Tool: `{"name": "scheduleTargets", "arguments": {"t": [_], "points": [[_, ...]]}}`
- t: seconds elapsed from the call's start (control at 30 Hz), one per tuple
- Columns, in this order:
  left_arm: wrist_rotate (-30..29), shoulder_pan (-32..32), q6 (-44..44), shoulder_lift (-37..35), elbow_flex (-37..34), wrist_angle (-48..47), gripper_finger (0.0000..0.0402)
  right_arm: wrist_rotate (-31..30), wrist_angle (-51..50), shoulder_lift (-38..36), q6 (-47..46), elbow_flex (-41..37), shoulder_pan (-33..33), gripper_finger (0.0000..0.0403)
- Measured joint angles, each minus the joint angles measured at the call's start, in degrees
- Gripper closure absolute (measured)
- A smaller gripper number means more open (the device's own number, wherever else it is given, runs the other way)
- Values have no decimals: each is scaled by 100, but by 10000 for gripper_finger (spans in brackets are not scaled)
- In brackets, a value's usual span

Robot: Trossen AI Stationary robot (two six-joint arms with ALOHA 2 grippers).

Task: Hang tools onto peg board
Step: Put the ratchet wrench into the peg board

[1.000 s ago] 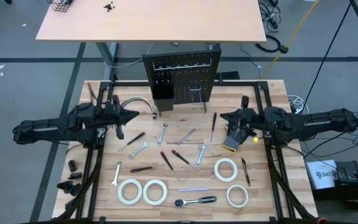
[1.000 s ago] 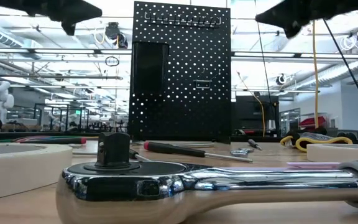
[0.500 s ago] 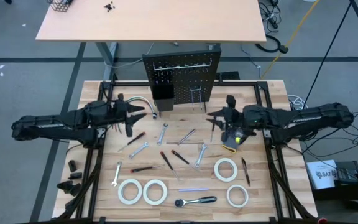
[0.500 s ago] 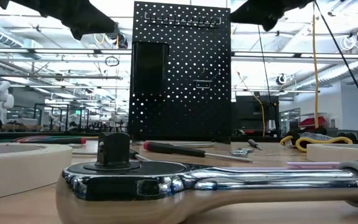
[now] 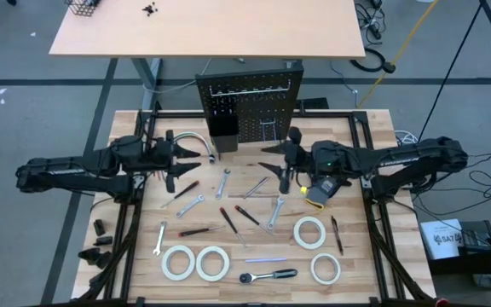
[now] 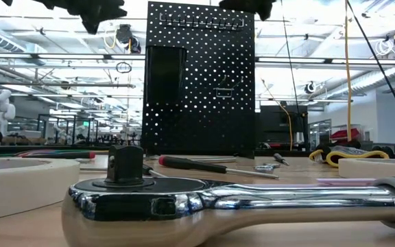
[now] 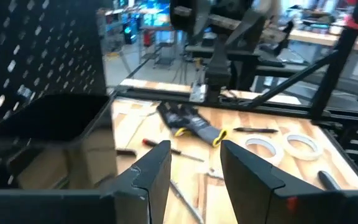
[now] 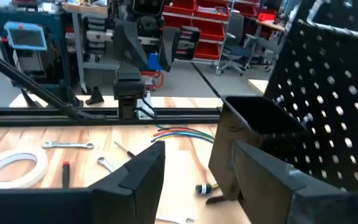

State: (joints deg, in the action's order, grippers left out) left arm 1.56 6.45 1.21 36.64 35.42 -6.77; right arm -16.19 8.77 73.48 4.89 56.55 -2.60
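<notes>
The peg board (image 5: 250, 108) stands upright at the table's (image 5: 373, 128) far edge, hooks facing the scattered tools (image 5: 228, 217), none hung yet. Both the left gripper (image 5: 181, 158) and right gripper (image 5: 273, 164) hover empty with fingers spread, likely readying to pick up tools mid-table.

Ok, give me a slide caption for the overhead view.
Both open pincers, left and right, hover over scattered tools before the peg board.
</notes>
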Motion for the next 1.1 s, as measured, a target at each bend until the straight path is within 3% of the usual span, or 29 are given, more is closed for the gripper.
{"name": "scheduleTargets", "arguments": {"t": [0.17,0.37,0.63,1.1], "points": [[-38,-157,-185,54,347,-351,259,1,239,445,40,389,-3,221],[-511,-400,-420,282,683,-1109,259,-1,-700,927,-328,1018,-1,214],[-599,-483,-499,659,737,-1794,259,1,-1677,1387,-720,1587,-3,211],[-9,-483,0,787,556,-2264,259,-3,-1972,1535,-1165,1642,-146,215]]}}
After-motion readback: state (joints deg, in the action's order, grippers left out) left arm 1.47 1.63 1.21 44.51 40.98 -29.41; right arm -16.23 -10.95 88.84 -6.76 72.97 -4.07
